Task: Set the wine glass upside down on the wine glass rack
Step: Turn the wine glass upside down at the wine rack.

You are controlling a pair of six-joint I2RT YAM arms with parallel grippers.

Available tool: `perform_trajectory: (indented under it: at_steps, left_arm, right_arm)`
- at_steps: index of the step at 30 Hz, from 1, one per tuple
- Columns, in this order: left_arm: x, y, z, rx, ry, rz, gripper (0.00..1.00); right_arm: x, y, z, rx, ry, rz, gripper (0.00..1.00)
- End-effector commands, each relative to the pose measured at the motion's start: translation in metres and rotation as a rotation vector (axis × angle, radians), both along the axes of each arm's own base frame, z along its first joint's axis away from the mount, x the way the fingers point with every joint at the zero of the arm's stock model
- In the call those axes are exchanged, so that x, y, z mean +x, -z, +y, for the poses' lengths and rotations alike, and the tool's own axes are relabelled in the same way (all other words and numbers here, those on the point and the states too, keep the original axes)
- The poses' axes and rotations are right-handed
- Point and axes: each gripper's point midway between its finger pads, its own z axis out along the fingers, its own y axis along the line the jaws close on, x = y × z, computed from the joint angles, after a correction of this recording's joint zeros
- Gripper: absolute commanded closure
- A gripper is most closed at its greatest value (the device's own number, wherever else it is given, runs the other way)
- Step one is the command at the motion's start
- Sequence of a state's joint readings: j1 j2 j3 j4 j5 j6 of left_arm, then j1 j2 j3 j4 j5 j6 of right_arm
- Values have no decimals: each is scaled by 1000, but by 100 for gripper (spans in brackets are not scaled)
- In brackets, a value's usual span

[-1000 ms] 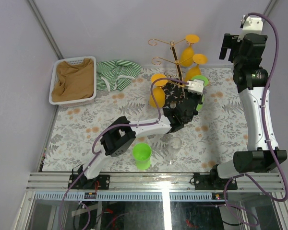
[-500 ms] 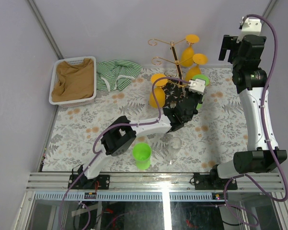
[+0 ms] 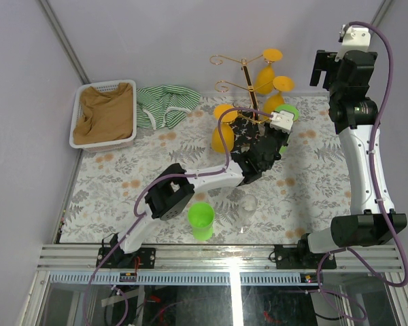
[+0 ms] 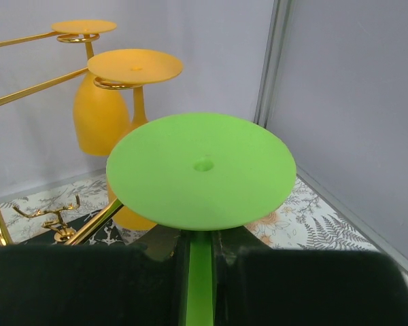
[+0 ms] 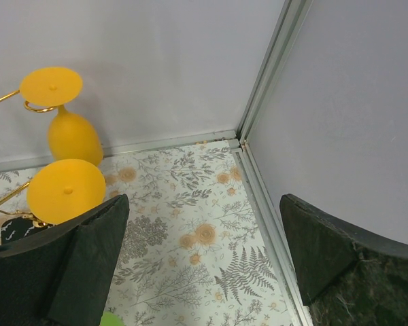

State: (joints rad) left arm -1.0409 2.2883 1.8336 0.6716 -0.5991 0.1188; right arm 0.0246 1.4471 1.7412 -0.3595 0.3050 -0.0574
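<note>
A green wine glass [image 4: 200, 170] is held upside down, its round foot facing up, with my left gripper [image 4: 200, 248] shut on its thin stem. In the top view the left gripper [image 3: 272, 136] and the green glass [image 3: 290, 113] are just right of the wine glass rack [image 3: 247, 81], a gold wire stand on a black floral base [image 3: 239, 132]. A gold arm [image 4: 95, 221] passes just under the green foot at its left. Orange glasses [image 3: 266, 76] hang upside down from the rack's hooks. My right gripper [image 5: 204, 224] is open, raised at the far right corner.
A white basket [image 3: 79, 112] with brown cloth stands at the back left, a green striped cloth [image 3: 164, 105] beside it. A green cup [image 3: 201, 221] and a clear glass [image 3: 249, 204] stand near the front. Walls [image 5: 326, 102] close the far right corner.
My left gripper has crept slightly back and to the right with the green wine glass, staying beside the rack. The right arm has not moved.
</note>
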Motion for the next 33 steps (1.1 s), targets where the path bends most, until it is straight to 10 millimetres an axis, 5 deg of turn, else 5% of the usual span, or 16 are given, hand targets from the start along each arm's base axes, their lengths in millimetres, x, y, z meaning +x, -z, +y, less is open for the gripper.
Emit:
perform_trajectory:
  at_steps: [1,33]
  left_arm:
    - [1,-10,-6,3,32,-35,100]
    - [0,-8,-27,6,154,-34,96]
  right_arm:
    - [-11,-28,-9,-23,32,-82,1]
    - [-16,-22,-12,-38,48,-69,1]
